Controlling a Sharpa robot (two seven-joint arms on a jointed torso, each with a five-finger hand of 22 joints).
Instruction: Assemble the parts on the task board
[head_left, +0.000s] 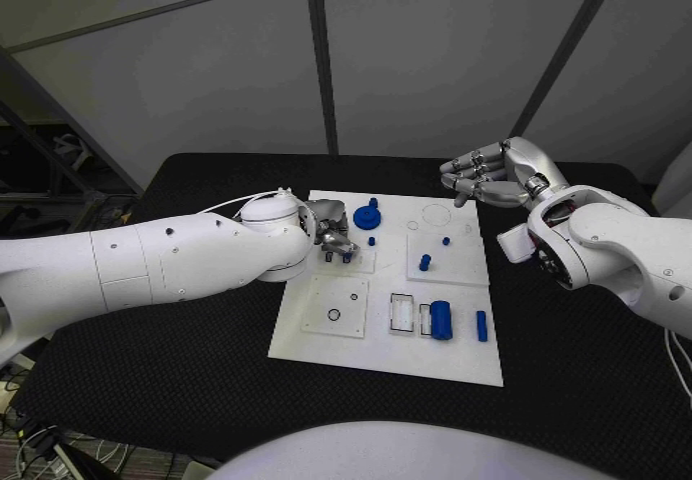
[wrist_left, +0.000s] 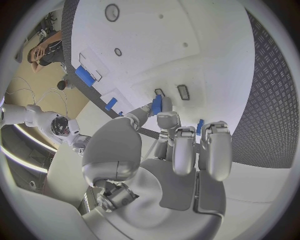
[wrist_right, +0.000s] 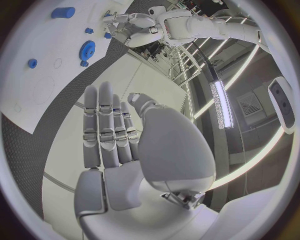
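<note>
The white task board lies mid-table. My left hand hovers low over its far left part and pinches a small blue part between thumb and a finger. Close by on the board are a blue gear and a short blue peg. More blue pegs stand towards the middle. A blue cylinder and a thin blue bar lie near the front right. My right hand hangs beyond the board's far right corner, fingers apart, holding nothing; its fingers are stretched out.
A black ring sits on a raised square at the board's front left, beside two narrow rectangular slots. The black table surrounds the board with free room at the front and left. Grey wall panels stand behind the table.
</note>
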